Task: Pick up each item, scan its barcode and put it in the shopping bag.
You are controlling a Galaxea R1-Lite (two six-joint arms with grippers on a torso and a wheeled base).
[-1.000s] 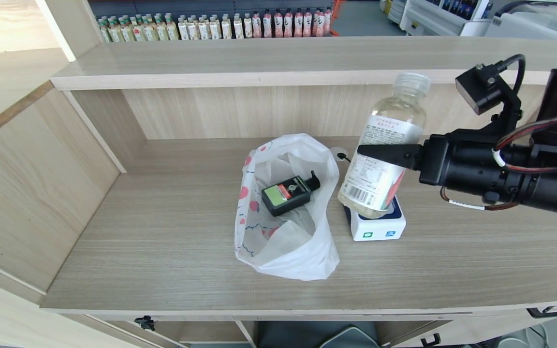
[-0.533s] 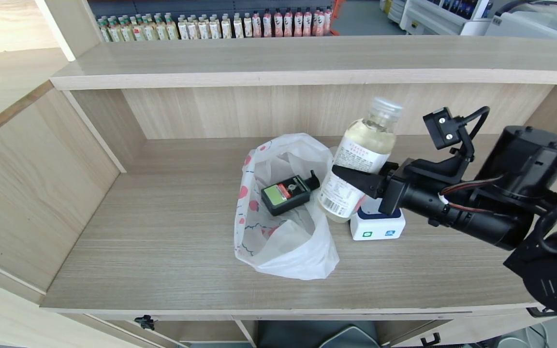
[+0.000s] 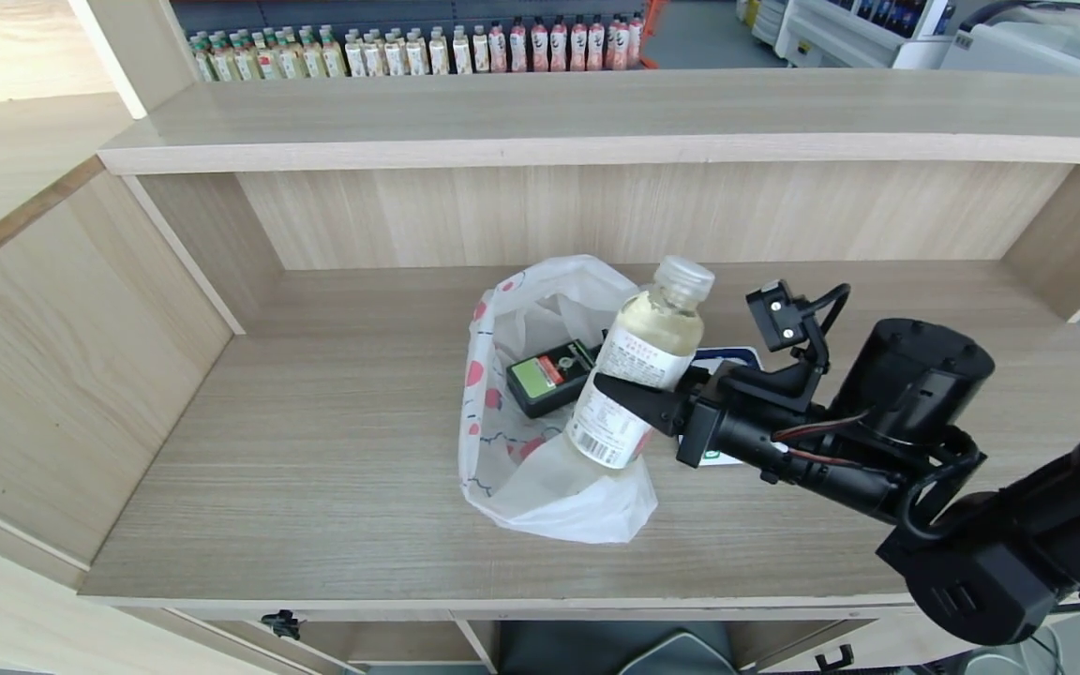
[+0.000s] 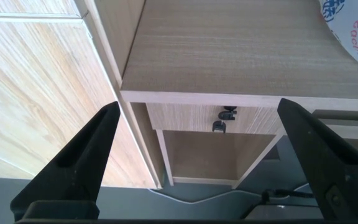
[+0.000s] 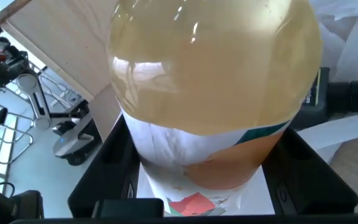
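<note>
A clear drink bottle (image 3: 638,370) with a white label and pale liquid hangs tilted over the right side of the white shopping bag (image 3: 540,469), and my right gripper (image 3: 638,398) is shut on its middle. In the right wrist view the bottle (image 5: 216,93) sits between the black fingers (image 5: 107,168). A black pump bottle with a green label (image 3: 554,375) lies inside the bag. The white and blue scanner (image 3: 718,361) stands behind the gripper, partly hidden. My left gripper (image 4: 197,155) is open, low beyond the counter's front left corner.
The wooden counter (image 3: 315,469) has a raised back wall and side walls. A higher shelf (image 3: 540,108) runs above the back. Bare counter lies left of the bag. Under the counter edge in the left wrist view is a small latch (image 4: 224,118).
My right arm has carried the bottle left and down, from over the scanner to over the bag's right side. The bag and the pump bottle have stayed put.
</note>
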